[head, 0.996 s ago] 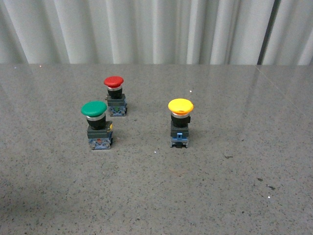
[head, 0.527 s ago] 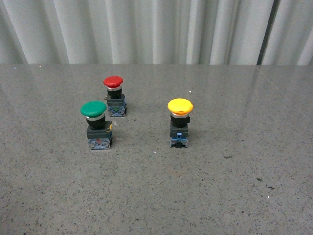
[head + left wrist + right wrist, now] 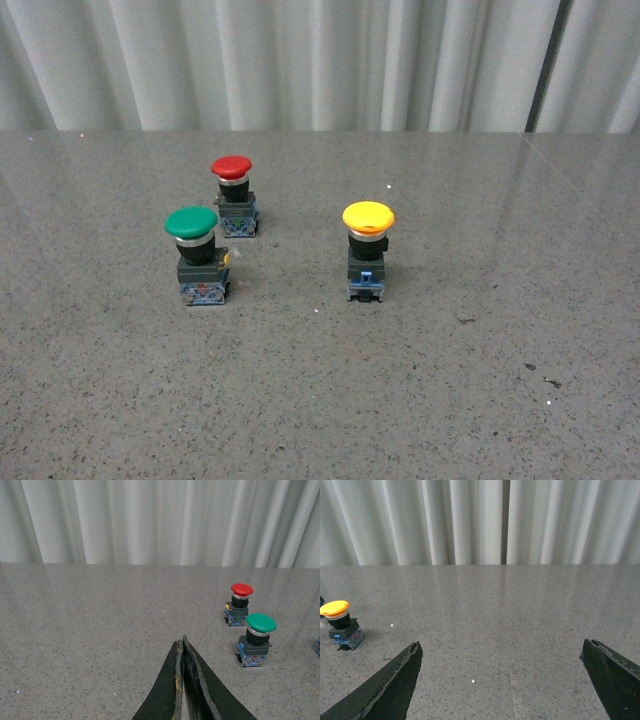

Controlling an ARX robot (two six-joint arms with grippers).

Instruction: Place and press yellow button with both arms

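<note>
Front view's the same as a second ago: yellow button (image 3: 367,250) upright on the surface (image 3: 500,400), well apart from the green button (image 3: 196,252). Your left jaws are pressed together, right jaws spread wide. You look to be done.

The right gripper (image 3: 501,647) has its black fingers (image 3: 390,690) spread wide in the frame's lower corners. The yellow button (image 3: 339,625) stands upright at the left edge on the grey table (image 3: 520,610), clear of both.
</note>
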